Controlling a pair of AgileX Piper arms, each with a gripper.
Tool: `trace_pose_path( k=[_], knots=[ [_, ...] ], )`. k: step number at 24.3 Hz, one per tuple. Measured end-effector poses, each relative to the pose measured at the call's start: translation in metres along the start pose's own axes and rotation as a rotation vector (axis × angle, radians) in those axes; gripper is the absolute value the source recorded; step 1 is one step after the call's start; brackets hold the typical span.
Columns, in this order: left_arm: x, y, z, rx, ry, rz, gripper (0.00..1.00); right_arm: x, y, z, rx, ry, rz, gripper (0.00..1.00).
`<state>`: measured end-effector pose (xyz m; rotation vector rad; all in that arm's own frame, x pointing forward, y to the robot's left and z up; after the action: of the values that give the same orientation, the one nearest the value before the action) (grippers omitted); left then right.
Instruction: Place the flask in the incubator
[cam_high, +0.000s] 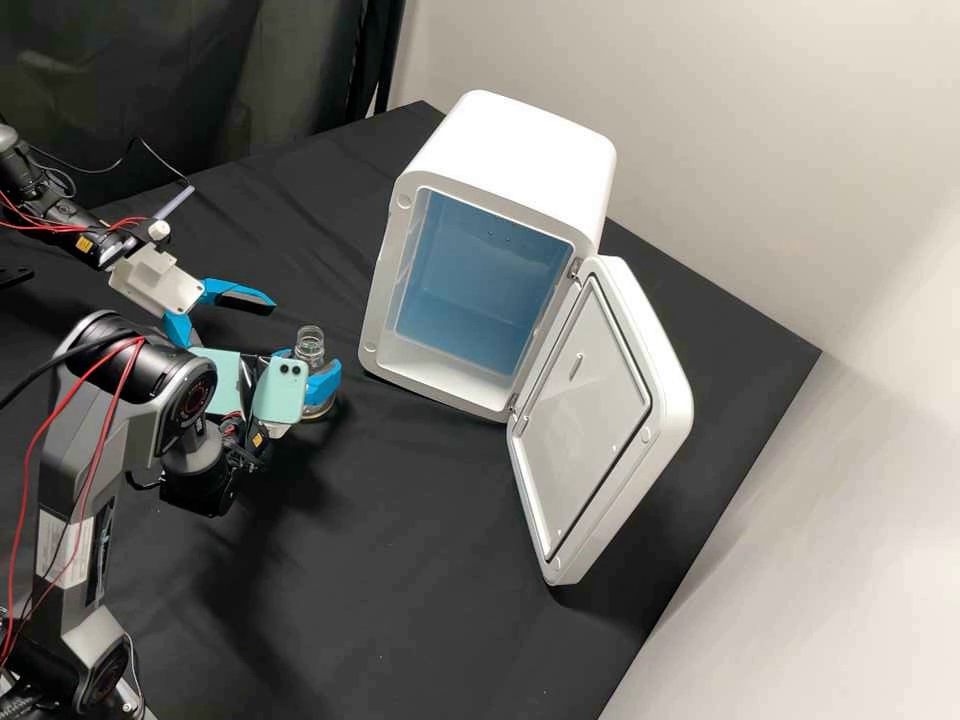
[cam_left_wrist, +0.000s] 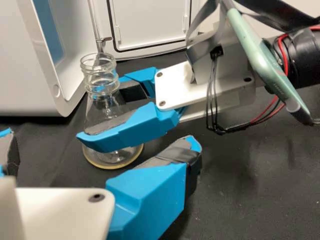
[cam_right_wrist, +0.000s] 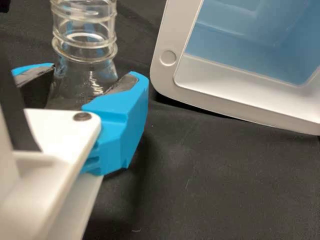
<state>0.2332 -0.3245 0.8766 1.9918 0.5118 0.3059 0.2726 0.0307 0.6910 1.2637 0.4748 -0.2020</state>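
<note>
A clear glass flask (cam_high: 311, 345) stands upright on the black bench, left of the white incubator (cam_high: 510, 150). The incubator's door (cam_high: 600, 410) hangs open to the right and its blue inside faces the flask. My right gripper (cam_high: 308, 372) is shut on the flask's cone, one blue finger on each side, as the right wrist view shows (cam_right_wrist: 80, 90) with the flask (cam_right_wrist: 85, 40) between the fingers. My left gripper (cam_high: 212, 312) stays open just left of the flask with nothing in it. From the left wrist, the flask (cam_left_wrist: 100, 75) sits inside the right gripper (cam_left_wrist: 120, 110).
A mint-green device (cam_high: 280, 390) is mounted on the right wrist. Cables trail from both arms at the left. The incubator's front rim (cam_right_wrist: 170, 55) lies close to the flask. The bench (cam_high: 400, 560) ends at an edge to the right of the door.
</note>
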Motion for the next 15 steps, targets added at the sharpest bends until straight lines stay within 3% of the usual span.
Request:
trace_pose_path(
  k=[4,9,15],
  knots=[
    [0.0,0.0001,0.0,-0.002,0.0,0.0,1.0,-0.007,0.002,0.0,0.002,0.001,0.012,0.0],
    [0.0,0.0001,0.0,-0.002,0.0,0.0,1.0,-0.017,0.015,0.0,0.003,-0.002,0.061,0.0],
    [0.0,-0.0003,0.002,0.001,-0.007,-0.001,1.0,-0.033,0.048,0.003,0.016,0.002,0.195,0.0]
  ],
)
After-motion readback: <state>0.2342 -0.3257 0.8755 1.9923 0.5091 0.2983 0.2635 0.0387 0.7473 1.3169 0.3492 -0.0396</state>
